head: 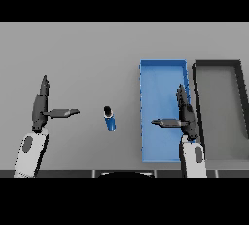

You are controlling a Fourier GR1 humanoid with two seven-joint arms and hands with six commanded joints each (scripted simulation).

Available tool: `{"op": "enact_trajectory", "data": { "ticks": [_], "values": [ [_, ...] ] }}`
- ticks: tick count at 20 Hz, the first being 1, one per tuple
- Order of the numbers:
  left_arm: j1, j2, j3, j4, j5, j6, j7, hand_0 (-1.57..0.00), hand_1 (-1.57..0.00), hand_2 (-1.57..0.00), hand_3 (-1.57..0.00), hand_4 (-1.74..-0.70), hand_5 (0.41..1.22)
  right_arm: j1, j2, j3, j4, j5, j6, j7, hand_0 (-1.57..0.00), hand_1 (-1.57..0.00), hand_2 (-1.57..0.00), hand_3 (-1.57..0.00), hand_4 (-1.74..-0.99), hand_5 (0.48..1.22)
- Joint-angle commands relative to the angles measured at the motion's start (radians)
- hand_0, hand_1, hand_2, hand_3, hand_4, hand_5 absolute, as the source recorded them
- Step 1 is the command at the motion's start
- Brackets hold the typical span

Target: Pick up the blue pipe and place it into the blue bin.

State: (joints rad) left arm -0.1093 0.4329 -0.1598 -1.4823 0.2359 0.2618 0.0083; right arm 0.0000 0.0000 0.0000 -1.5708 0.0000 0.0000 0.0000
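The blue pipe (110,119), short with a dark open top, stands upright on the grey table between my two hands. The blue bin (158,78), a long shallow tray, sits right of the pipe. My right hand (185,114) hovers over the bin's right side, fingers straight and thumb pointing left, holding nothing. At the far left, my left hand (40,106) is open too, its thumb pointing toward the pipe from a short gap away.
A dark grey bin (240,97) stands right beside the blue bin, at the table's right edge.
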Motion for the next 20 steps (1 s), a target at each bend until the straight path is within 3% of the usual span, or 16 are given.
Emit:
{"op": "enact_trajectory", "data": {
  "ticks": [1, 6, 7, 9, 12, 16, 20],
  "values": [
    [-0.002, -0.001, 0.0, 0.0, 0.0, 0.001, -0.003, 0.0, 0.0, 0.0, 0.0, -0.97, 0.593, -0.002, -0.001, -0.001, 0.001, -0.001, -0.001, 0.001, 0.0, 0.0, 0.0, 0.0, -1.205, 0.629],
    [-0.024, -0.008, -0.001, 0.024, -0.007, 0.006, 0.0, 0.0, 0.0, 0.0, 0.0, -0.97, 0.593, -0.008, -0.005, -0.007, 0.007, -0.008, 0.005, -0.004, 0.0, 0.0, 0.0, 0.0, -1.205, 0.629],
    [0.01, 0.055, -0.033, 0.012, -0.018, -0.098, -0.065, 0.0, 0.0, 0.0, 0.0, -0.97, 0.593, 0.018, -0.075, 0.018, -0.026, 0.069, 0.013, -0.079, 0.0, 0.0, 0.0, 0.0, -1.205, 0.629],
    [0.033, 0.125, -0.047, 0.043, -0.026, -0.207, -0.141, 0.0, 0.0, 0.0, 0.0, -0.96, 0.59, 0.072, -0.128, 0.056, -0.074, 0.15, 0.018, -0.135, 0.0, 0.0, 0.0, 0.0, -1.197, 0.627],
    [0.033, 0.154, -0.053, 0.045, -0.024, -0.258, -0.17, 0.0, 0.0, 0.0, 0.0, -0.96, 0.595, 0.076, -0.142, 0.077, -0.099, 0.179, 0.023, -0.102, 0.0, 0.0, 0.0, 0.0, -1.196, 0.623],
    [0.068, 0.195, -0.076, -0.014, 0.009, -0.349, -0.199, 0.0, 0.0, 0.0, 0.0, -0.98, 0.584, 0.097, -0.153, 0.08, -0.116, 0.18, 0.032, -0.117, 0.0, 0.0, 0.0, 0.0, -1.192, 0.621],
    [0.107, 0.225, -0.146, -0.09, -0.008, -0.428, -0.18, 0.0, 0.0, 0.0, 0.0, -1.05, 0.535, 0.075, -0.156, 0.077, -0.099, 0.178, 0.034, -0.107, 0.0, 0.0, 0.0, 0.0, -1.176, 0.615]
  ]
}}
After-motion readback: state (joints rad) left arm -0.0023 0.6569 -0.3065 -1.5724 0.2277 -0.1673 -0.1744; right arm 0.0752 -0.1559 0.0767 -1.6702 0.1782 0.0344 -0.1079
